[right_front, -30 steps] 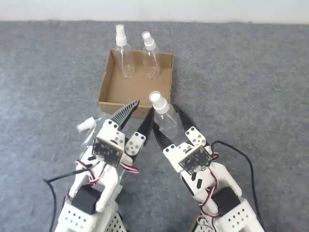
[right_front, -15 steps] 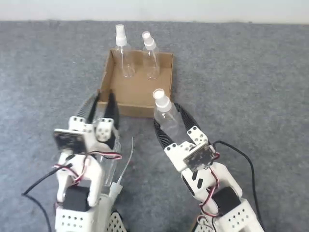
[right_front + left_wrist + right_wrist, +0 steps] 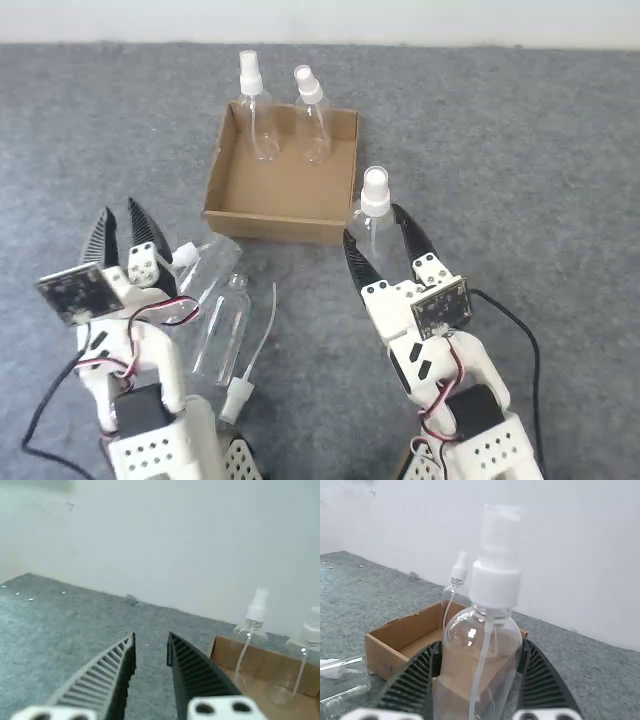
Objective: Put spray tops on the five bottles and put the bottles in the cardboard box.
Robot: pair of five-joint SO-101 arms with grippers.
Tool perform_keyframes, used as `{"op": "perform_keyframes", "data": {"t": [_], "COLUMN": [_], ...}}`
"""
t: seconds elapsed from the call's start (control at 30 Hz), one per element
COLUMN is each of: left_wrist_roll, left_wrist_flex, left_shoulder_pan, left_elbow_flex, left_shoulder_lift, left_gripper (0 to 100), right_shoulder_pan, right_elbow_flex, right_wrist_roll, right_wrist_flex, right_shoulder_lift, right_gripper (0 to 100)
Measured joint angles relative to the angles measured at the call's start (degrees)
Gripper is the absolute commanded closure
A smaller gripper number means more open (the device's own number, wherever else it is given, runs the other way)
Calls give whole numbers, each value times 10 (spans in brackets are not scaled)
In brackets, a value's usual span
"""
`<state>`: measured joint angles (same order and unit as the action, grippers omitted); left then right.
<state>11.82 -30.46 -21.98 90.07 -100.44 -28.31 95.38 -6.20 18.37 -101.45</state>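
Note:
My right gripper point(image 3: 375, 228) is shut on a clear upright bottle point(image 3: 374, 205) with a white spray top, just off the front right corner of the cardboard box point(image 3: 270, 222). The right wrist view has that bottle point(image 3: 470, 635) between the fingers, with the box point(image 3: 395, 640) beyond. Two capped bottles point(image 3: 258, 115) point(image 3: 312, 120) stand at the box's back wall. My left gripper point(image 3: 119, 208) stands open with a narrow gap and nothing in it, left of the box, fingers point(image 3: 115, 670) pointing over bare carpet.
Between the arms lie a capped bottle point(image 3: 208, 262), an uncapped bottle point(image 3: 222, 325) and a loose spray top point(image 3: 236, 392) with its thin tube. Grey carpet stretches free on both sides of the box, with a white wall behind.
My left arm has swung left, away from the held bottle, uncovering the lying bottles. My right gripper has carried its bottle right and farther back, beside the box's front right corner.

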Motion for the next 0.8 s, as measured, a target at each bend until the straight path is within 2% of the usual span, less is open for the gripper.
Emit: {"op": "perform_keyframes", "data": {"t": [0.43,0.8], "left_wrist_roll": [0,0], "left_wrist_flex": [0,0], "left_shoulder_pan": [-12,-12], "left_elbow_flex": [4,14], "left_shoulder_lift": [0,0], "left_gripper": [902,902], "right_shoulder_pan": [4,-25], "right_elbow_flex": [-6,-87], "right_wrist_roll": [0,0], "right_wrist_flex": [0,0], "right_shoulder_lift": [0,0], "right_gripper": [992,992]}}
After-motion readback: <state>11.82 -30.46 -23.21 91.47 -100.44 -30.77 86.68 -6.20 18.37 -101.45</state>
